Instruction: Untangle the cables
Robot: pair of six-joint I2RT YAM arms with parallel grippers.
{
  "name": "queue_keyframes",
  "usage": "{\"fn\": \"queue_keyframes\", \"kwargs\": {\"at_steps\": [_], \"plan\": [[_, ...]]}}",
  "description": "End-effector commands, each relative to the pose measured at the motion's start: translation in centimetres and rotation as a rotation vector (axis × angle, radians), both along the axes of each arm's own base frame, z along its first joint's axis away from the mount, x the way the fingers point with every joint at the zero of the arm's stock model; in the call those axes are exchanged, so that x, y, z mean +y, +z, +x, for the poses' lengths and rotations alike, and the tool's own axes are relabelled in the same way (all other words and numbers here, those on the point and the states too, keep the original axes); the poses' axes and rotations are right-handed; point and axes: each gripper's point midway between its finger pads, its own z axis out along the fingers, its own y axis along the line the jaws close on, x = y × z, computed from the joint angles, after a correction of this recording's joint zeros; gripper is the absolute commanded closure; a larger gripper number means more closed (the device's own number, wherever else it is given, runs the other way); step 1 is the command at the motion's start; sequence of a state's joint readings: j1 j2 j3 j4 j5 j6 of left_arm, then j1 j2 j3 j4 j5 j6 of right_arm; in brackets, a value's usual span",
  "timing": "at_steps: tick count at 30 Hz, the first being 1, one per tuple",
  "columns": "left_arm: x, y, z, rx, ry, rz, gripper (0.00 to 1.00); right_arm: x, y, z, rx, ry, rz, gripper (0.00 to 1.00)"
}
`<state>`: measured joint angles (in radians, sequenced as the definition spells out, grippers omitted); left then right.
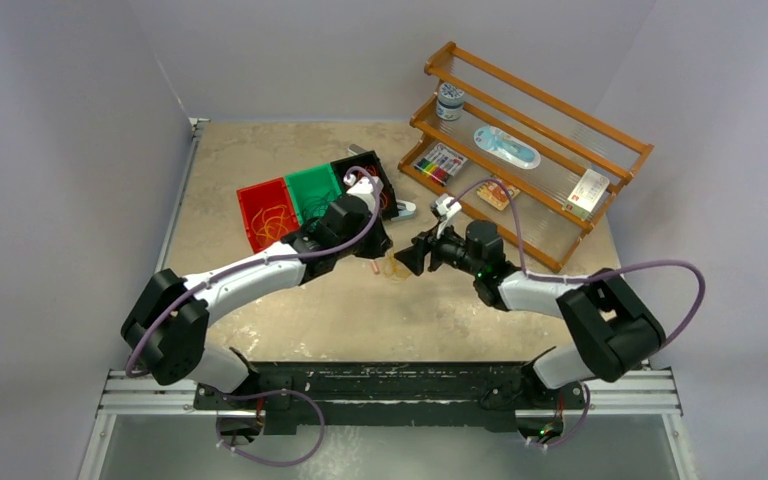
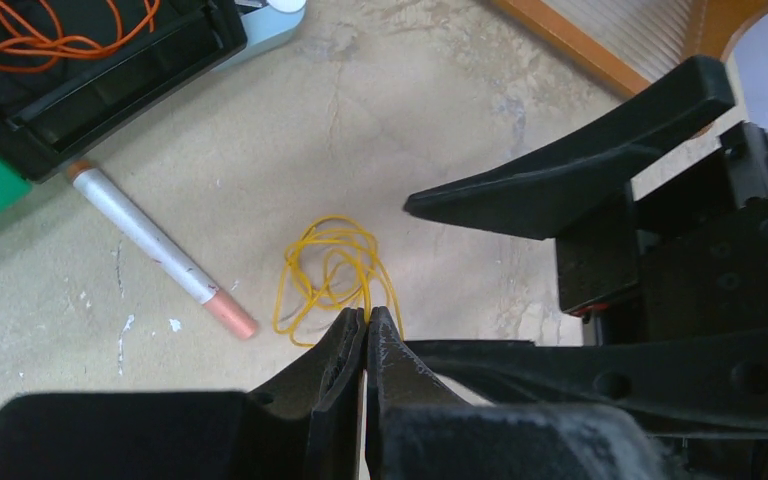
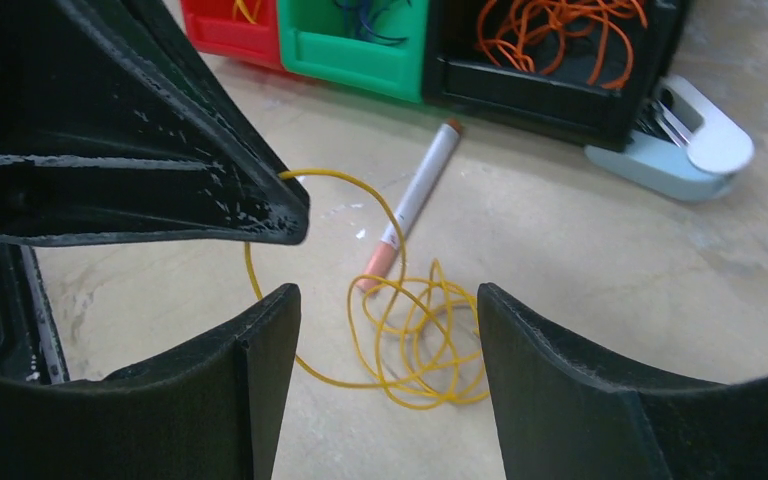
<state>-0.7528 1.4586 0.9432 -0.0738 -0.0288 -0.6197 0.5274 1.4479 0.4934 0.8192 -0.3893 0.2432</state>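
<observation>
Left gripper (image 2: 365, 322) pinched shut on yellow cable (image 2: 332, 275). Right gripper (image 3: 385, 300) open, empty. The loose loops lie just left of it.

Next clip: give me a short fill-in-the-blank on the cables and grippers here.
1. The left gripper is shut on a strand of the ___ cable on the table.
2. The right gripper hangs over that cable with its jaws ___.
3. The orange cables lie in the ___ bin.

Missing words: yellow; open; black.
</observation>
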Motion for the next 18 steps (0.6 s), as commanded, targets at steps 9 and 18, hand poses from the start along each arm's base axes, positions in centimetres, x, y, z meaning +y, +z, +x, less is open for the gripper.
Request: {"fn": "queue_keyframes", "kwargs": {"at_steps": [9,18], "plan": [[-2.9,9.7,-0.6,-0.124,-0.144,-0.181,1.0,4.5,5.4,2.3,-0.186,0.113,0.204,0.33],[-2.1,22.9,-0.7,-0.282,-0.153,-0.229,1.0,4.3,3.4,5.5,-0.087,-0.037,0.198,0.51]]}}
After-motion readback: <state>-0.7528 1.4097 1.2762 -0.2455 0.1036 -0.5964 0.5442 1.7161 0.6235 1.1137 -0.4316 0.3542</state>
